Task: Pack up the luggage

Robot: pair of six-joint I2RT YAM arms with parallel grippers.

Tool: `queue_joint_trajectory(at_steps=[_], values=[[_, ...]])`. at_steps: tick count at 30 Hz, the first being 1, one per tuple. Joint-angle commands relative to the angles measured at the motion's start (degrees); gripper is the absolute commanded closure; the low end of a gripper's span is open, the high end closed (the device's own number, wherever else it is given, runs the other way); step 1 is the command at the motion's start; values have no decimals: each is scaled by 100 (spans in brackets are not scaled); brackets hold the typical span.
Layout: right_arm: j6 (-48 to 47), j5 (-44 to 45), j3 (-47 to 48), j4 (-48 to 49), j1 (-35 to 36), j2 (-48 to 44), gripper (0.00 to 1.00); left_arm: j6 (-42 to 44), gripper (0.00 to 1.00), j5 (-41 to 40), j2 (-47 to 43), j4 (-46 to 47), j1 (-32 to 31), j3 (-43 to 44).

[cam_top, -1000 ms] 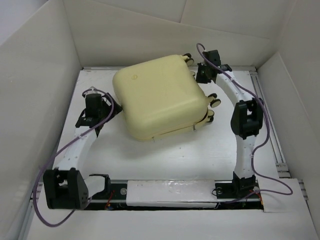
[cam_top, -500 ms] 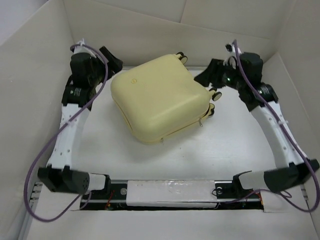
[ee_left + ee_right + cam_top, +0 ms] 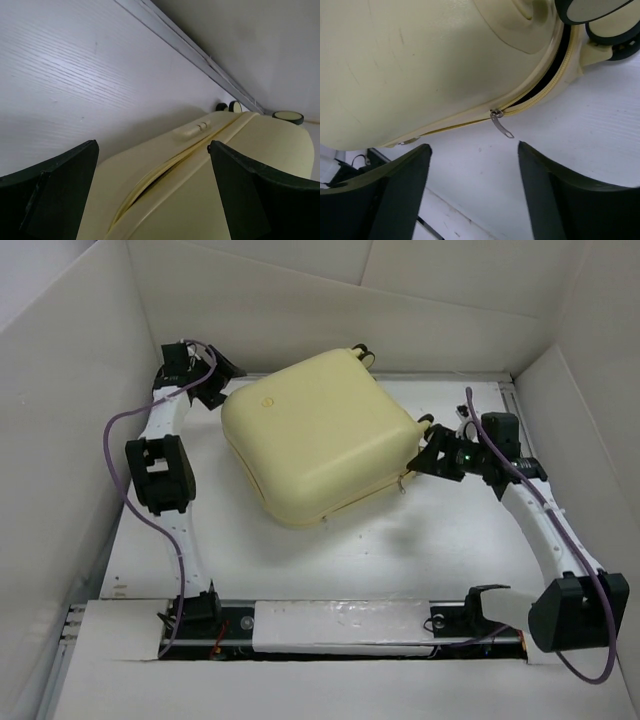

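**Asker:** From above, where is the luggage [image 3: 315, 445]?

**Me:** In the middle of the table [image 3: 300, 560], lid down. My left gripper [image 3: 218, 380] is at its 10 o'clock corner and my right gripper [image 3: 422, 455] is at 3 o'clock.

**Asker:** And the left wrist view?

**Me:** The fingers [image 3: 55, 185] are spread wide, holding nothing. The seam [image 3: 150, 181] below them gapes.

**Asker:** The right wrist?

**Me:** Also wide and empty, just above the zipper pull [image 3: 501, 125]. Toward 9 o'clock the seam is zipped; toward 2 o'clock it is open. I judge zipping remains.
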Motion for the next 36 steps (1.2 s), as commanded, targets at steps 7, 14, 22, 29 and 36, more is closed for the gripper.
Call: queue_joint_trajectory(at_steps=[7, 14, 22, 29, 36], values=[[78, -77, 352, 1192, -102, 1147, 80, -161, 20, 1629, 473, 356, -174, 509], [139, -86, 1485, 1405, 179, 2474, 89, -19, 35, 1716, -1060, 1681, -464, -2203], [244, -348, 2953, 1351, 521, 3672, 89, 111, 51, 1603, -2707, 2228, -465, -4755], [385, -402, 4000, 991, 698, 3849, 72, 699, 17, 648, -3683, 788, -184, -4055], [201, 37, 3220, 631, 698, 2620, 37, 885, 11, -321, -4448, -93, -184, -3709]])
